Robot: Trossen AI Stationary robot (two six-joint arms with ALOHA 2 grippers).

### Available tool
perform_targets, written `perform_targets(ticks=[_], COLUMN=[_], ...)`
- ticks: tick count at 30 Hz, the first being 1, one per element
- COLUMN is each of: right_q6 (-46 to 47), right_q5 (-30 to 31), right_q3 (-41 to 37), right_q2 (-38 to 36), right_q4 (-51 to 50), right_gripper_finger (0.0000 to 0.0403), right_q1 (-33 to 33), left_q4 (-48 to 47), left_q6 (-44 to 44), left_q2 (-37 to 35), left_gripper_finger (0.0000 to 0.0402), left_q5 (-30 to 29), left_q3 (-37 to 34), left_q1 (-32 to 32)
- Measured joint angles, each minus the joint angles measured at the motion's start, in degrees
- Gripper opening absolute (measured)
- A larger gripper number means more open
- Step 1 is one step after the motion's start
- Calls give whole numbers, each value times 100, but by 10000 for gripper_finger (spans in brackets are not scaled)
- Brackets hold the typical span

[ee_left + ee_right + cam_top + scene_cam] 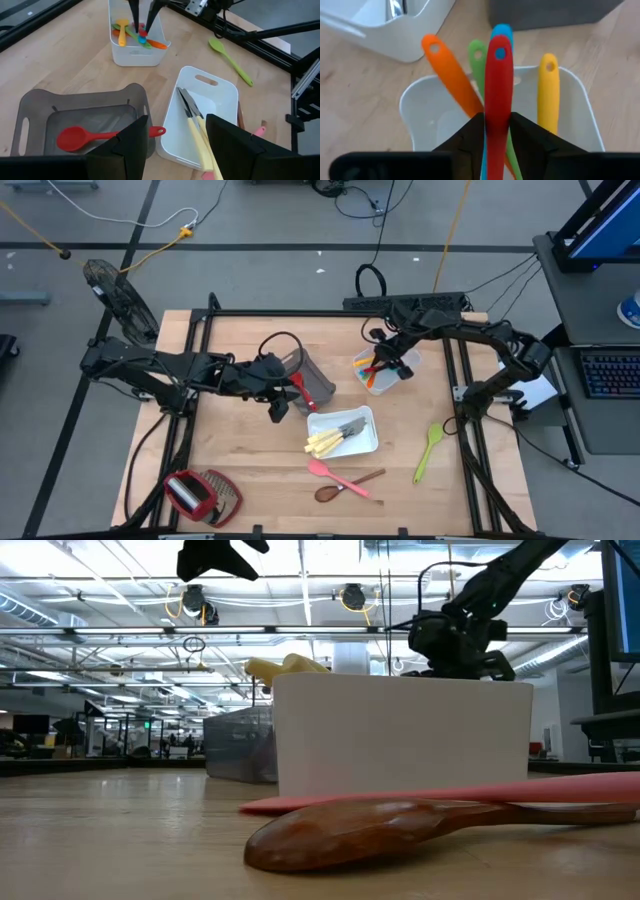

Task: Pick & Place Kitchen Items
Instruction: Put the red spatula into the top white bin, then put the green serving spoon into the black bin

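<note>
My left claw (pixel 277 406) hangs spread wide over the grey bin (pixel 316 383), red spoon (pixel 95 137) lying inside. White tray (pixel 362 442) holds pale-handled knives (pixel 330 441). My right claw (pixel 496 131) clamps a red utensil (pixel 499 90) upright in the small white tub (pixel 392 370) among orange, green, yellow handles.

place: lab/industrial hall | evidence: exposed ceiling ducts (pixel 120 600), floor cables (pixel 130 220), computer keyboard (pixel 608 372) beside rig
</note>
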Motion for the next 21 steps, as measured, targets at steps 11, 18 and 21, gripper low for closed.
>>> perform_targets(ticks=[11,18,21], right_q6=[758,1071,1162], right_q5=[1216,1783,1785], right_q3=[0,0,0], right_q2=[-223,-857,-1191], right_q4=[259,245,116], right_gripper_finger=[143,166,166], right_q1=[289,616,771], left_q4=[-11,-42,-40], left_q6=[28,28,26], left_q2=[0,0,0], left_gripper_finger=[202,202,202], left_q5=[0,0,0], left_q3=[0,0,0], left_q1=[0,0,2])
